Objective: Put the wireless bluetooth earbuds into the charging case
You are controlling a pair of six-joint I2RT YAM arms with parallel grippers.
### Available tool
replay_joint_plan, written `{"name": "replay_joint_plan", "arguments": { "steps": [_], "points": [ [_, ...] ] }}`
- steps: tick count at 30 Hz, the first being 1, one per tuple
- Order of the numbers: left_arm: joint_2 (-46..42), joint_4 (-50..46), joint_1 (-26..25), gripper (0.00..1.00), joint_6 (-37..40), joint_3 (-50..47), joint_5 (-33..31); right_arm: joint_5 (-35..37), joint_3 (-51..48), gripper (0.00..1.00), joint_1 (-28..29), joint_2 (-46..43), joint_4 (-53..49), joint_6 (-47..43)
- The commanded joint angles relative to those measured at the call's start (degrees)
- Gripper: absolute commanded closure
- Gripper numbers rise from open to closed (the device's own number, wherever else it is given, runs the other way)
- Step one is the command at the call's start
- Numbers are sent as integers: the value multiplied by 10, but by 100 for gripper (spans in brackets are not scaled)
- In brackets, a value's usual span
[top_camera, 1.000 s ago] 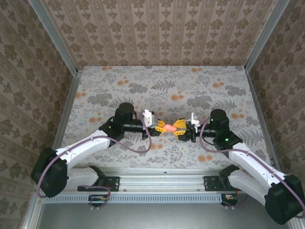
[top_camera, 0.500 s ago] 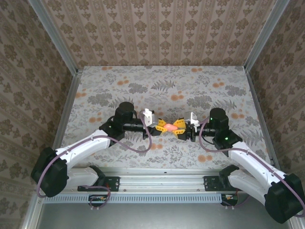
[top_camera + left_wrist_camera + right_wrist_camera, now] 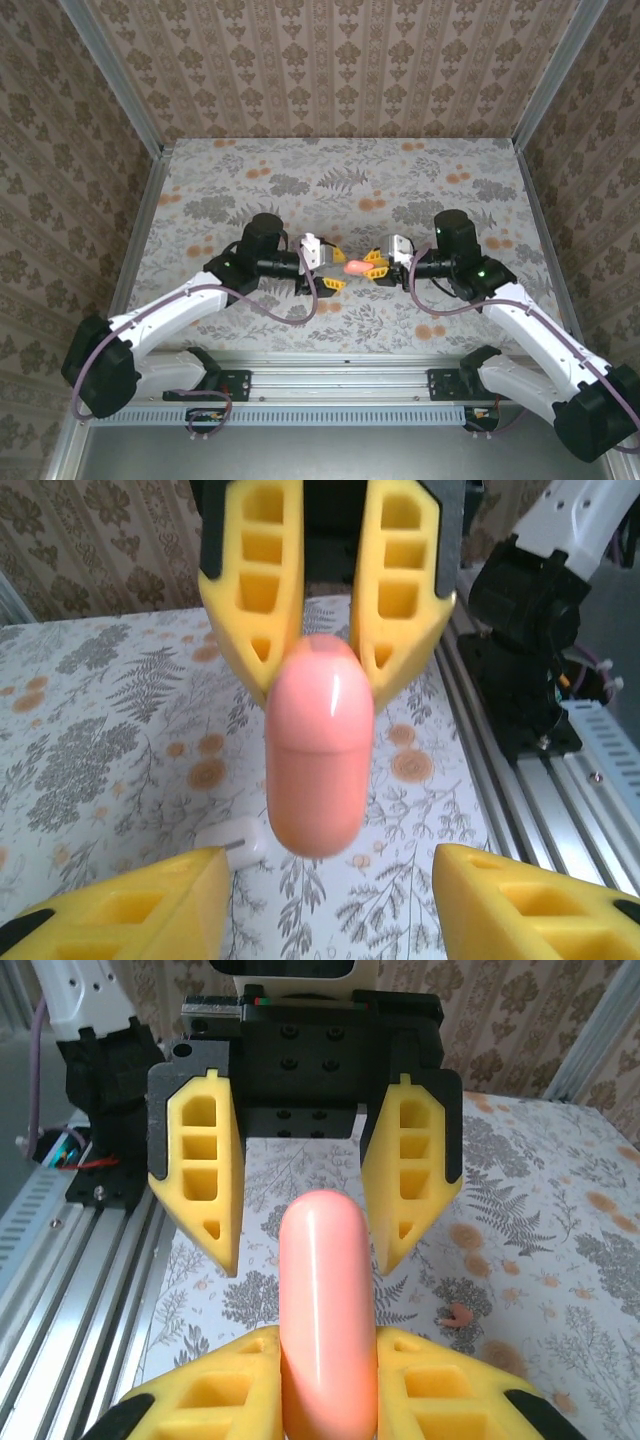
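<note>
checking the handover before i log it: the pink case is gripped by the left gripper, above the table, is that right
Not quite: the pink case is gripped by the right gripper, above the table. The right wrist view shows its yellow fingers shut on the case, while the left gripper stands open around it.

The case (image 3: 354, 267) hangs between the left pincer (image 3: 335, 270) and right pincer (image 3: 373, 267).
</note>
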Motion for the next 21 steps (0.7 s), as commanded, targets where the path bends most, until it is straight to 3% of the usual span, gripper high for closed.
{"name": "replay_joint_plan", "arguments": {
  "steps": [1,10,21],
  "points": [
    [-18,-83,-7,44,74,17,-27,12,32,83,15,16,-97,-103],
    [-13,-58,-19,45,57,3,-26,-6,49,83,50,60,-88,-110],
    [-10,-49,-26,54,50,-1,-18,-37,29,83,51,76,-13,-35]
  ]
}}
